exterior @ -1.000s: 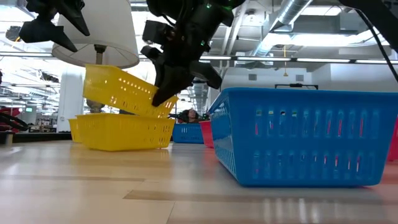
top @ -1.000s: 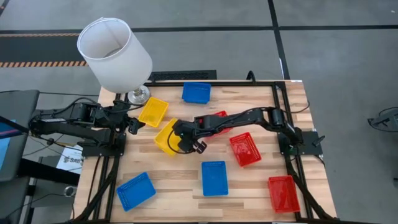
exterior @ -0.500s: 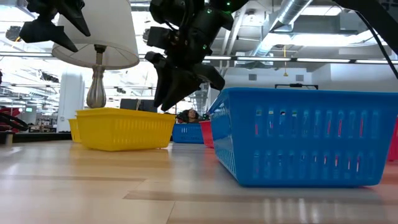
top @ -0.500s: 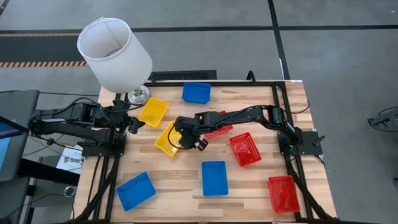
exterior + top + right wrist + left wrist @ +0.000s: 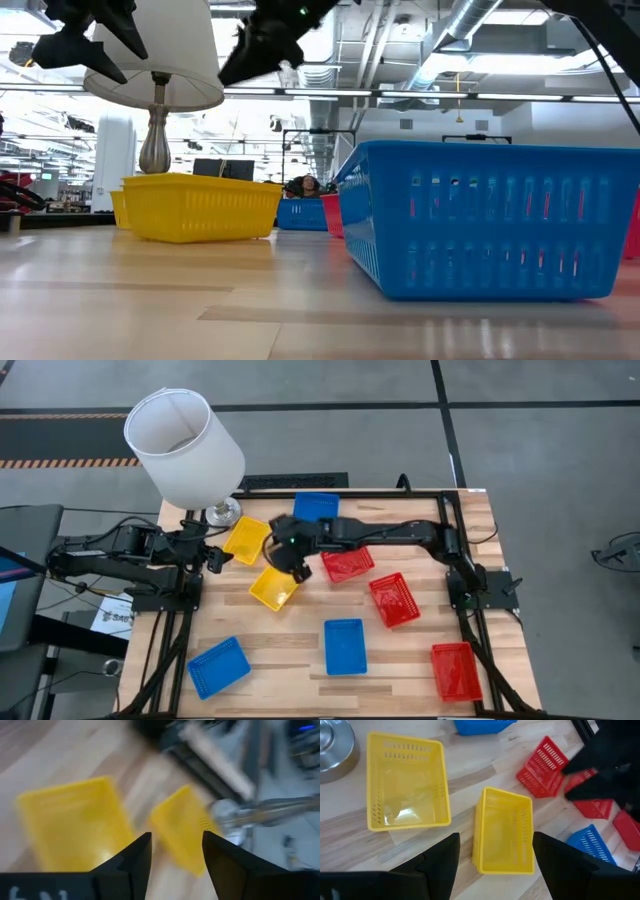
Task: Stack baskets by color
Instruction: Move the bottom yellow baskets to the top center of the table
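Two yellow baskets (image 5: 273, 588) sit nested one in the other on the table's middle left; the low view shows them level (image 5: 196, 206). A third yellow basket (image 5: 247, 538) lies farther back, by itself. My right gripper (image 5: 284, 552) hangs open above and between them, touching nothing; its wrist view shows both yellow places (image 5: 75, 825). Red baskets (image 5: 347, 563) and blue baskets (image 5: 345, 645) lie scattered singly. My left gripper (image 5: 212, 558) waits open at the table's left edge.
A lamp with a white shade (image 5: 185, 445) stands on its metal foot (image 5: 222, 512) at the far left corner. Single blue baskets lie at the far edge (image 5: 316, 508) and near left (image 5: 218, 665). Single red baskets lie right of centre (image 5: 393, 600) and near right (image 5: 455, 670).
My right gripper has opened and let go of the tilted yellow basket, which has dropped level into the yellow basket beneath it. The gripper has then risen and drawn toward the table's far edge, rolling a little.
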